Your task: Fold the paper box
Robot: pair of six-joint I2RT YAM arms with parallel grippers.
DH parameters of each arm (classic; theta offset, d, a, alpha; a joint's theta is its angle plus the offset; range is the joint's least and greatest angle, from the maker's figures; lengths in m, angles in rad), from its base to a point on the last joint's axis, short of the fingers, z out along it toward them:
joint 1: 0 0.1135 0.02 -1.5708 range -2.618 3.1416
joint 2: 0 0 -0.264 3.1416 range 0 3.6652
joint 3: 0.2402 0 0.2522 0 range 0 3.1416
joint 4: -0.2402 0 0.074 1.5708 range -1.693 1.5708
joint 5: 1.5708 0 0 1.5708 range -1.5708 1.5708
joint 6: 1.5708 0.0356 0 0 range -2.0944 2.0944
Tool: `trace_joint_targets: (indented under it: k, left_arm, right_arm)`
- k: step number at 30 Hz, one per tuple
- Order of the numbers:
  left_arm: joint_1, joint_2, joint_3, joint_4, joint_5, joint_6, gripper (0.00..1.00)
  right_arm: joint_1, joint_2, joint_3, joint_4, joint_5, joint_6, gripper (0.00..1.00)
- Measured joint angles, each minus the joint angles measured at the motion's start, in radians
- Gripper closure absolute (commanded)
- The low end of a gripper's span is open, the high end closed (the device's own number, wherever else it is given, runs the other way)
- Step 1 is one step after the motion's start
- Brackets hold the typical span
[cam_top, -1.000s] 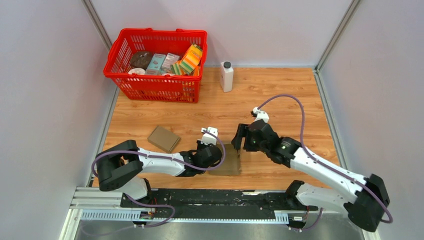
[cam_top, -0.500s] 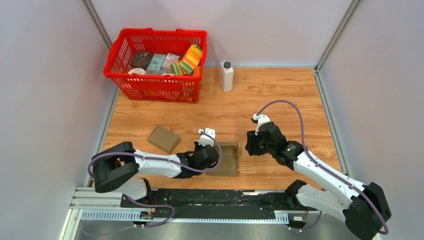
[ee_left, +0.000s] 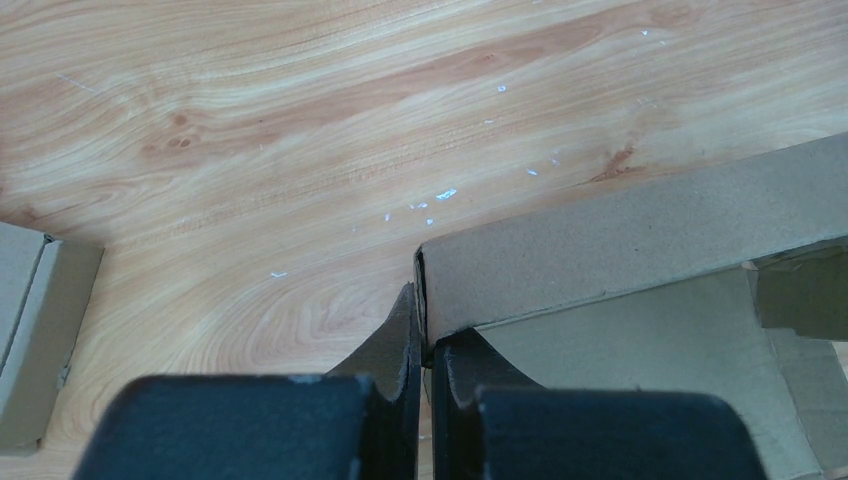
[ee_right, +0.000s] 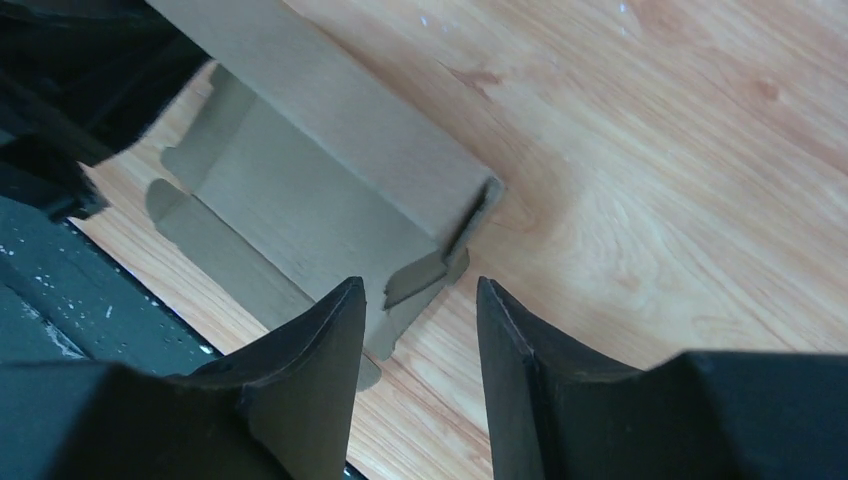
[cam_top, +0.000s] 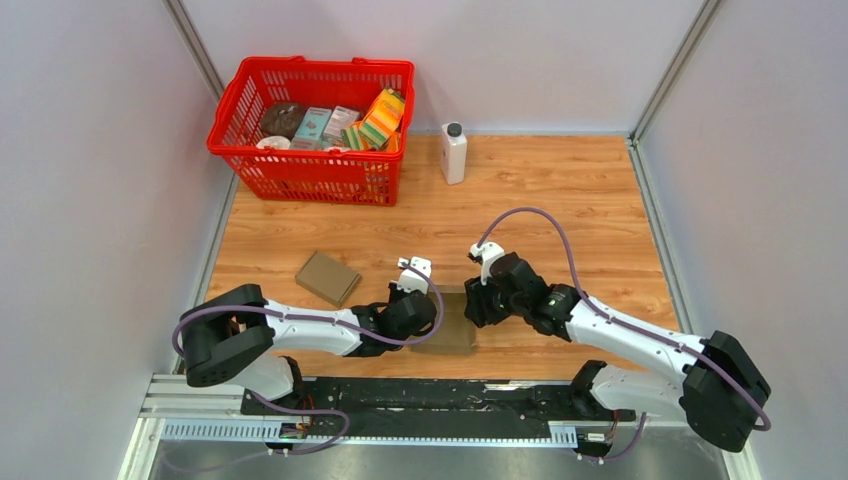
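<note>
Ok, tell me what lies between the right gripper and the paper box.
Nothing: the right wrist view shows a corner flap of the paper box at the open right gripper, bare table beneath.

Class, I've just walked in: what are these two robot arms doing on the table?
The left end effector is shut on one corner of the half-folded paper box, pinching its raised side wall. The right end effector is open, poised at the wall's other end by a loose flap. The box is not yet closed up.
</note>
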Motion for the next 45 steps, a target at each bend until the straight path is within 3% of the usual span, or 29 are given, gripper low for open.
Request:
trace_joint_targets:
  k: [7,11,13,20,24,28,31,45]
  left_arm:
    - [0.0,-0.006,0.0,-0.012,-0.001,0.0,1.0]
    - [0.001,-0.01,0.0,-0.021,-0.001,0.0,1.0]
    - [0.001,-0.011,0.0,-0.023,-0.001,0.0,1.0]
    - [0.001,-0.011,0.0,-0.024,0.0,0.0,1.0]
    - [0.001,-0.011,0.0,-0.024,0.0,0.0,1.0]
    - [0.001,-0.012,0.0,-0.024,0.0,0.0,1.0]
    - [0.001,-0.012,0.0,-0.024,0.0,0.0,1.0]
    - [0.001,-0.012,0.0,-0.033,-0.001,0.0,1.0]
  right_arm:
    - [0.076,-0.005,-0.018,0.14,0.114,-0.008,0.52]
    - [0.086,-0.006,-0.036,0.184,0.155,-0.014,0.43]
    - [0.087,-0.013,-0.038,0.189,0.154,-0.009,0.34]
    - [0.087,-0.152,-0.023,0.069,0.18,0.08,0.31]
    - [0.087,-0.235,0.02,-0.109,0.224,0.188,0.35]
    - [0.087,-0.266,0.008,-0.164,0.236,0.238,0.55]
    - [0.087,-0.211,-0.003,-0.157,0.244,0.241,0.61]
    - [0.103,0.012,-0.007,0.061,0.219,0.162,0.6]
